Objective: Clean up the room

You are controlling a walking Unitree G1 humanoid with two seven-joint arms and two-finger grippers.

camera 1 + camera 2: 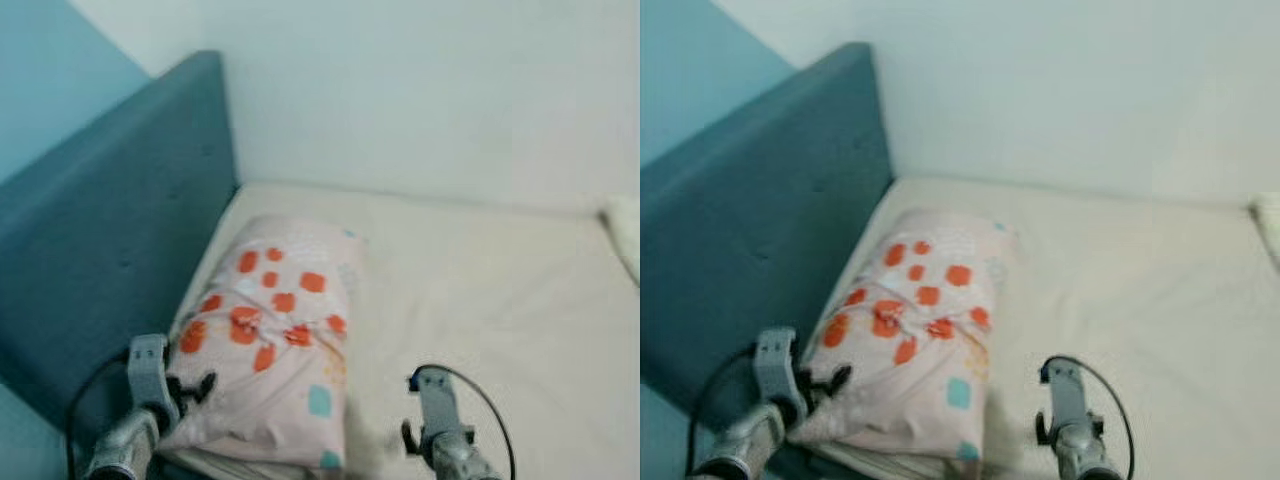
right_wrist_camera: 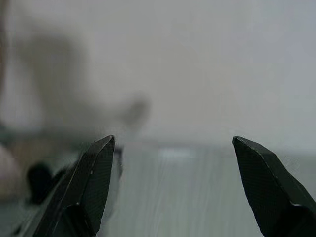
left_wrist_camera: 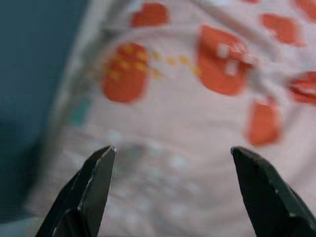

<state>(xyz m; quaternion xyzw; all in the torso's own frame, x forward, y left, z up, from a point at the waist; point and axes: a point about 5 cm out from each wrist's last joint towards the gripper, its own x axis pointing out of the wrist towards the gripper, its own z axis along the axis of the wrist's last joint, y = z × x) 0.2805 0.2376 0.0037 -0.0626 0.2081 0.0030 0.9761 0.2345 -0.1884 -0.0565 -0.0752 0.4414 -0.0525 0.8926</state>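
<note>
So the thing that matters here is the pillow [image 1: 272,350], the pale pink one with orange blotches and a couple of teal squares. It's lying on the bed [image 1: 500,300] along the edge that runs against the teal headboard [image 1: 110,250], and its long axis runs away from the robot, from the near edge of the bed up toward the corner where the headboard meets the white wall [image 1: 420,90].

The left gripper [image 1: 195,388] is clearly the closer one. It sits right at the pillow's near end on the headboard side, fingers pointed into the fabric, either touching it or just shy of it; I can't tell which. In the left wrist view the fingers [image 3: 96,182] are spread wide with the pillow's printed cover straight ahead between them, nothing clamped.

The right gripper [image 1: 412,432] is over bare sheet, just off the pillow's other long side near its near end. Its fingers [image 2: 94,177] are also wide apart and holding nothing, and what's in front of them is too blurry to read.

My guess: the left arm only needs a short push forward to pinch the near end, and the right would have to swing in toward the pillow's side if it's going to be a two-arm lift. There's also a bit of something white [image 1: 625,230] at the far right edge of the bed; can't tell what.
</note>
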